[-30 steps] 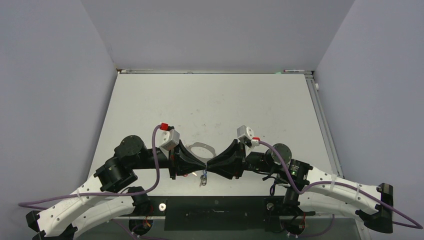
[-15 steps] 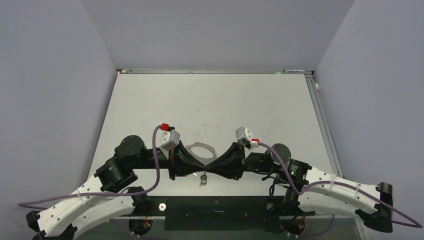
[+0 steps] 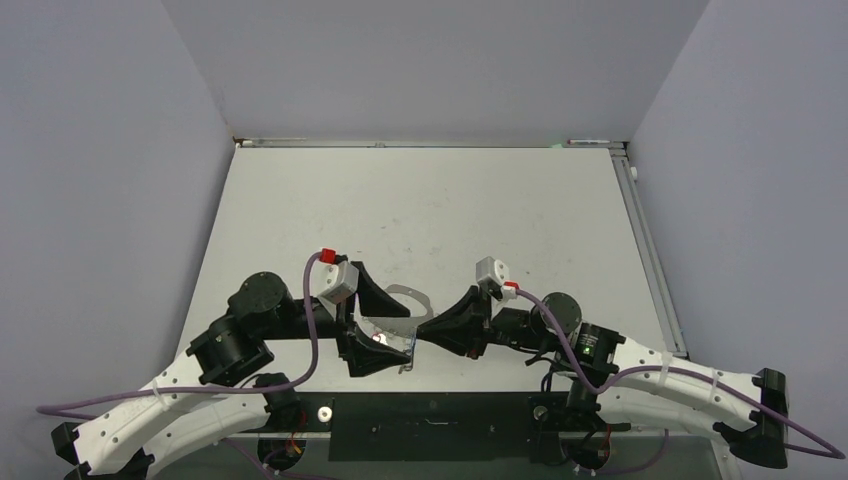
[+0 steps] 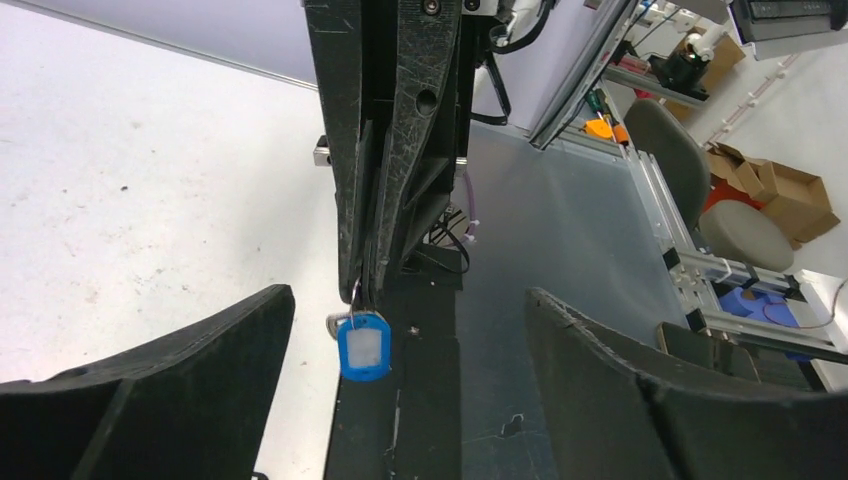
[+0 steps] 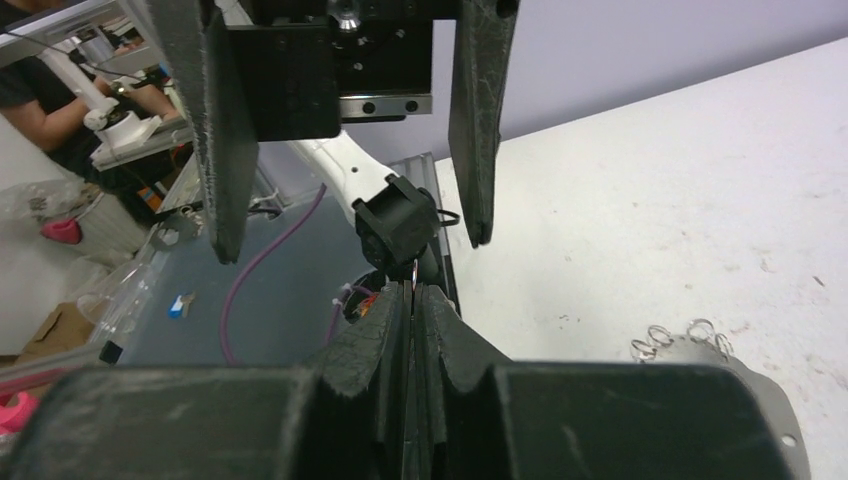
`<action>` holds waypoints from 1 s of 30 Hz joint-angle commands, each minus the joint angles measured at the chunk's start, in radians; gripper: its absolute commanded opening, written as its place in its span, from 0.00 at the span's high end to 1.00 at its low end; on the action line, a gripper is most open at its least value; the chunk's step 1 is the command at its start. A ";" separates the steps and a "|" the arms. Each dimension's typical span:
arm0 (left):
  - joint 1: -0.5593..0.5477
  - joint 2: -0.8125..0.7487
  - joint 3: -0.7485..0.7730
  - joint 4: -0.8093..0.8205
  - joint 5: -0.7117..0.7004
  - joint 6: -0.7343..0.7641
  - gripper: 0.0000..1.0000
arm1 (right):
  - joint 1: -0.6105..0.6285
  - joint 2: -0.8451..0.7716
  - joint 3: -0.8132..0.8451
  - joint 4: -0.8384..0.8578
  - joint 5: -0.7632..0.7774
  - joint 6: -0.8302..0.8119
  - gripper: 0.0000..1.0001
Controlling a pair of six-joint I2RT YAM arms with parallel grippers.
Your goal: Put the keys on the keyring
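Observation:
My right gripper [image 3: 415,336] [image 5: 410,290] is shut on a thin wire ring. A key with a blue plastic tag [image 4: 363,347] [image 3: 408,352] hangs from that ring, just above the table's near edge. My left gripper [image 3: 398,328] [image 4: 410,295] is open, one finger on each side of the right gripper's tip and the hanging key, touching neither. The keyring [image 3: 400,297] [image 5: 760,395], a flat grey plate with small wire split rings [image 5: 655,342] on its edge, lies on the table just behind both gripper tips. Another key, with a red tag, can be made out between the left gripper's fingers.
A black base strip [image 3: 440,412] runs along the near edge of the white table [image 3: 430,200] between the arm bases. Purple cables [image 3: 315,300] loop over both arms. Grey walls enclose the table on three sides.
The left gripper has opened and let go where both tips were pinched together. The right gripper stays shut with the blue-tagged key hanging and has shifted slightly right.

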 commanded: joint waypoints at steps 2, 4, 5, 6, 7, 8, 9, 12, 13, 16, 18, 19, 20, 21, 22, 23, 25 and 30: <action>0.000 -0.014 0.021 -0.045 -0.102 0.070 0.13 | 0.003 -0.078 -0.026 -0.027 0.153 -0.040 0.95; -0.001 -0.013 0.022 -0.069 -0.170 0.095 0.09 | 0.002 -0.104 -0.034 -0.063 0.199 -0.049 0.95; 0.000 -0.010 0.024 -0.081 -0.221 0.107 0.07 | 0.003 -0.114 -0.035 -0.087 0.225 -0.054 0.95; -0.001 -0.006 0.025 -0.093 -0.274 0.118 0.06 | 0.003 -0.125 -0.037 -0.108 0.252 -0.058 0.95; 0.000 0.000 0.027 -0.102 -0.324 0.129 0.06 | 0.003 -0.135 -0.038 -0.132 0.284 -0.062 0.95; -0.001 0.007 0.029 -0.110 -0.370 0.142 0.05 | 0.003 -0.146 -0.040 -0.158 0.318 -0.066 0.95; 0.000 0.011 0.028 -0.112 -0.415 0.158 0.05 | 0.003 -0.158 -0.041 -0.181 0.355 -0.067 0.95; 0.000 0.015 0.004 -0.085 -0.608 0.206 0.03 | 0.003 -0.189 -0.052 -0.251 0.488 -0.070 0.95; 0.000 0.023 -0.007 -0.071 -0.677 0.226 0.03 | 0.003 -0.202 -0.055 -0.274 0.526 -0.069 0.95; 0.000 0.067 -0.063 0.005 -0.816 0.381 0.03 | 0.003 -0.230 -0.058 -0.345 0.606 -0.067 0.95; 0.002 0.101 -0.129 0.085 -0.858 0.520 0.03 | 0.003 -0.248 -0.057 -0.380 0.627 -0.067 0.95; 0.006 0.118 -0.157 0.114 -0.853 0.601 0.00 | 0.003 -0.259 -0.058 -0.393 0.635 -0.067 0.95; 0.018 0.143 -0.175 0.122 -0.827 0.666 0.03 | 0.002 -0.271 -0.059 -0.404 0.640 -0.062 0.95; 0.034 0.172 -0.177 0.111 -0.790 0.712 0.04 | 0.003 -0.288 -0.062 -0.413 0.642 -0.059 0.95; 0.046 0.210 -0.168 0.093 -0.756 0.745 0.04 | 0.002 -0.305 -0.067 -0.420 0.642 -0.055 0.95; 0.070 0.252 -0.142 0.049 -0.686 0.764 0.04 | 0.004 -0.327 -0.072 -0.427 0.643 -0.050 0.95; 0.180 0.353 -0.070 -0.030 -0.486 0.808 0.03 | 0.004 -0.366 -0.082 -0.433 0.641 -0.039 0.95; 0.332 0.524 0.043 -0.165 -0.334 0.973 0.02 | 0.003 -0.407 -0.080 -0.443 0.629 -0.008 0.95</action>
